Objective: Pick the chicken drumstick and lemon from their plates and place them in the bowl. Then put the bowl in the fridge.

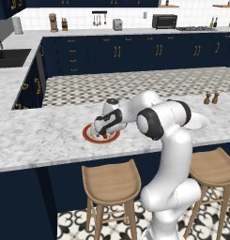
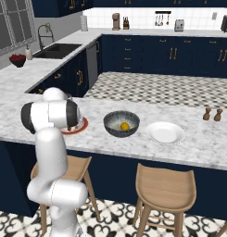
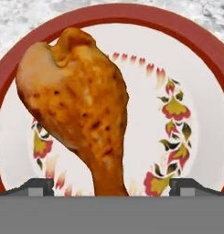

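Red-rimmed plate [image 3: 186,36] cut off at left, right and bottom edges of the hand view; in the right base view [image 2: 80,127] mostly hidden behind the arm, left of centre. Chicken drumstick [image 3: 79,105] bone end lost at the bottom between the finger tips [image 3: 38,186]. Plain white plate [image 1: 199,123] in full view in the right base view, right of centre. Gripper [image 1: 106,132] open wide.

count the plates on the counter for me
2. The red-rimmed plate sits under the gripper with the chicken drumstick on it; the plain white plate lies bare, right of the bowl holding the lemon.
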